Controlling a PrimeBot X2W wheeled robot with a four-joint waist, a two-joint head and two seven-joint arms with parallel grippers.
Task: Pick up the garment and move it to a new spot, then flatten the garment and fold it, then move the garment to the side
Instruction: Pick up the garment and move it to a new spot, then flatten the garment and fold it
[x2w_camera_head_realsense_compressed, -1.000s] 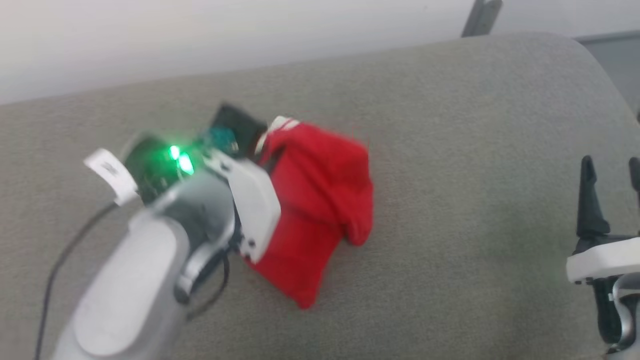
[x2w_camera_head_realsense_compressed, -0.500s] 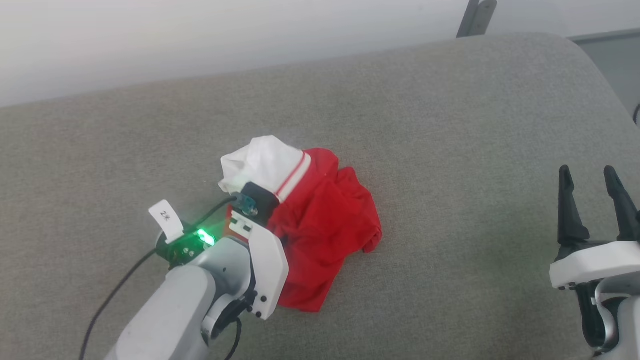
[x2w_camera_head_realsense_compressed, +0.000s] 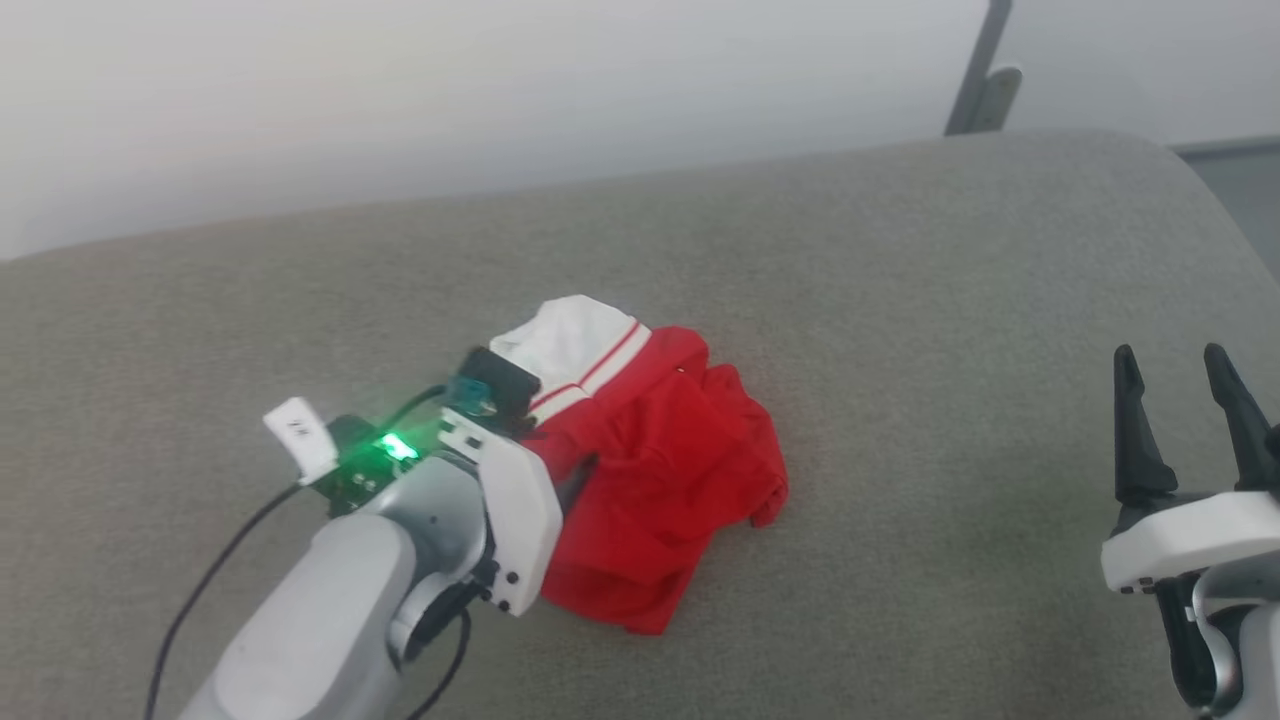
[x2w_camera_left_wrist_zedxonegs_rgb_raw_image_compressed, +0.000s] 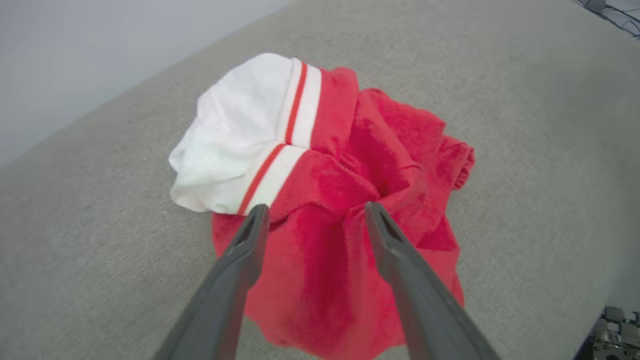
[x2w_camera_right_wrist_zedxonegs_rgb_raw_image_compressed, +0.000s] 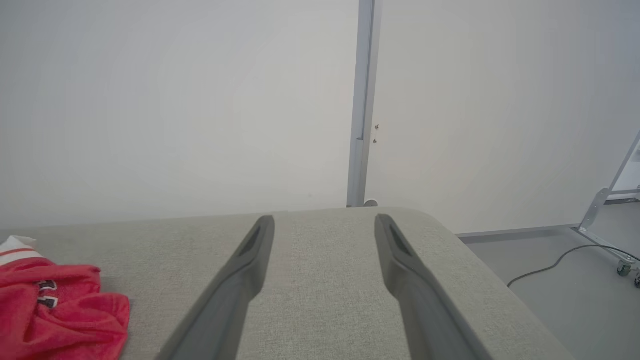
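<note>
Garment (x2w_camera_head_realsense_compressed: 660, 490): the red T-shirt is lying crumpled in a heap, left of centre on the grey upholstered surface (x2w_camera_head_realsense_compressed: 900, 300). Nothing is being lifted now.
Sleeve: a white sleeve (x2w_camera_head_realsense_compressed: 565, 340) with striped trim is being carried on the far-left side of the heap.
Left gripper (x2w_camera_left_wrist_zedxonegs_rgb_raw_image_compressed: 316, 214): the fingers are being held apart with nothing clamped. A raised red fold lies below the tips. Contact with the cloth cannot be told.
Right gripper (x2w_camera_head_realsense_compressed: 1170, 355): it is being held spread and empty at near right, well apart from the heap.
Step (judged): another pick is being set up by the left arm.
Risk 1: only the top fold may get pinched. The layer would be pulled out on the lift, or the rest would be left dragging.
Risk 2: if the tips are driven too deep, upholstery could be caught with the cloth, or the fingers jammed against the pad.
Risk 3: a mid-heap pinch may come next, not a hem or shoulder. The shirt would be set down bunched and flattening made harder.
Risk 4: the black cable (x2w_camera_head_realsense_compressed: 200, 580) at the left wrist is being trailed over the surface. It could be snagged during the carry.
</note>
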